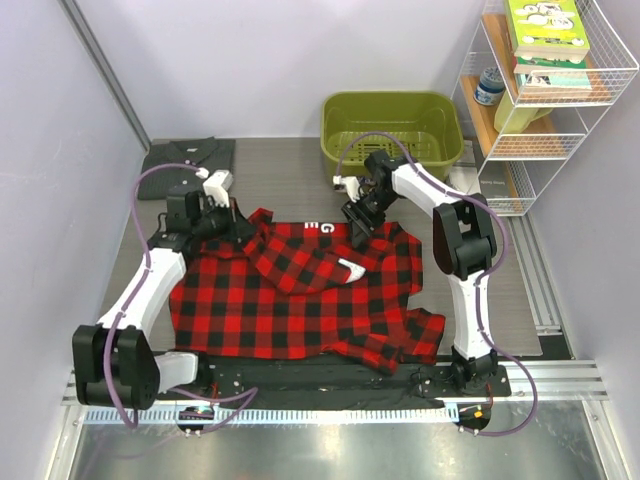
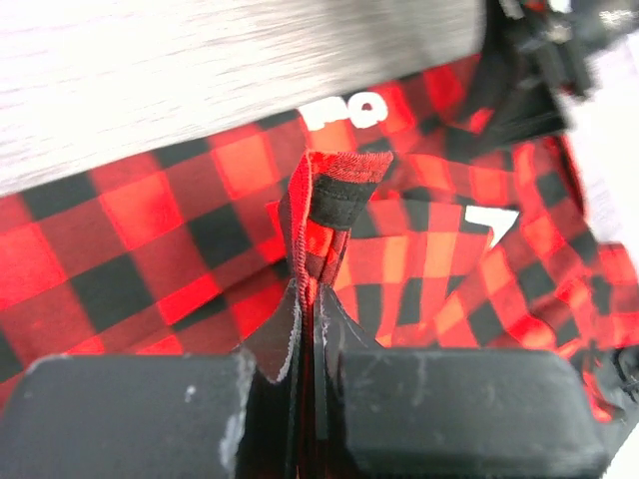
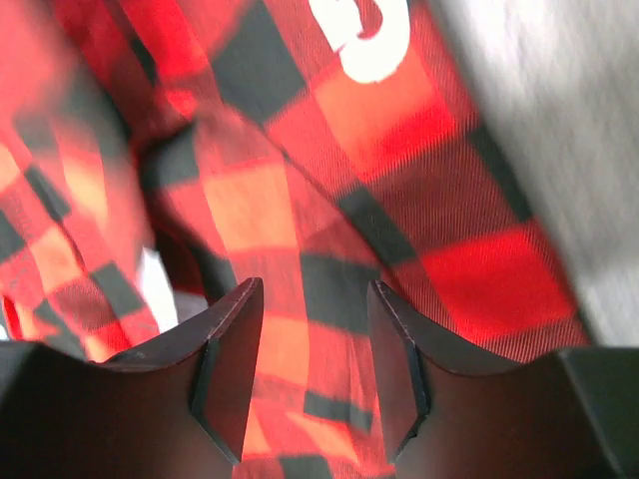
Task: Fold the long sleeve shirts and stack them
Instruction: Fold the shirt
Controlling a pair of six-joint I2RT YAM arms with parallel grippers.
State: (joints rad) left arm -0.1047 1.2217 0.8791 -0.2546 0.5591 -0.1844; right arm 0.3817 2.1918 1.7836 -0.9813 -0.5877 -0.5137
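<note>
The red-and-black plaid long sleeve shirt lies spread and rumpled across the middle of the table, its white printed lettering showing. My left gripper is at the shirt's upper left, shut on a pinched fold of the plaid fabric, which stands up from between the fingertips. My right gripper hovers low over the shirt's top edge near the collar, open, with plaid cloth lying below and between its fingers. The dark grey long sleeve shirt lies folded at the back left corner.
A green plastic basket stands at the back, right behind the right arm. A white wire shelf with books and a jar stands at the back right. Side walls close in left and right, and a metal rail runs along the near edge.
</note>
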